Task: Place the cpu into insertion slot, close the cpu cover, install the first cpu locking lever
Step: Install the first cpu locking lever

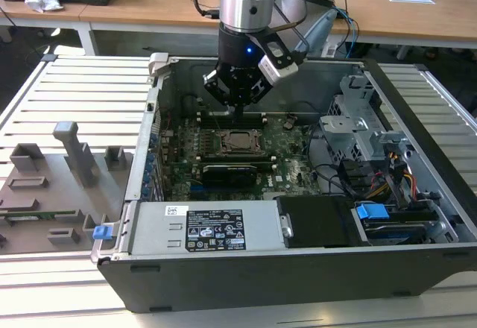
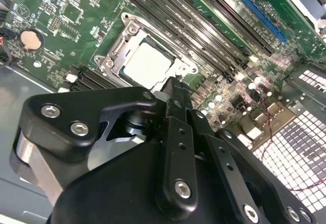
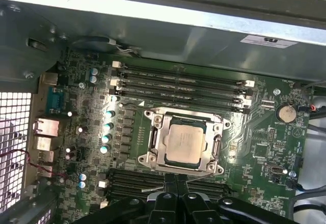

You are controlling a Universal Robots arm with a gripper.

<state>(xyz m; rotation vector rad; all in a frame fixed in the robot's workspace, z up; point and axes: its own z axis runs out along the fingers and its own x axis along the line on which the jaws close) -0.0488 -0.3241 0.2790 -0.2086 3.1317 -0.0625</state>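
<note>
Chip (image 3: 186, 141) sits flat in the socket (image 3: 154, 163), directly under the gripper (image 1: 238, 106), which hangs inside the open computer case (image 1: 298, 268). In both wrist views the gripper (image 2: 173, 84) (image 3: 176, 180) is clenched, its 2 fingers (image 3: 170, 186) pressed together, with the tips just short of the socket's near edge and above it. I cannot tell whether they touch it. The cover (image 3: 186, 117) lies down around the chip, and the grey metal top shows through its square window. Beyond the socket from the gripper run 4 long memory slots (image 3: 178, 81). More dark slots (image 3: 127, 180) lie on the green circuit board (image 3: 265, 147) just beside the fingertips.
</note>
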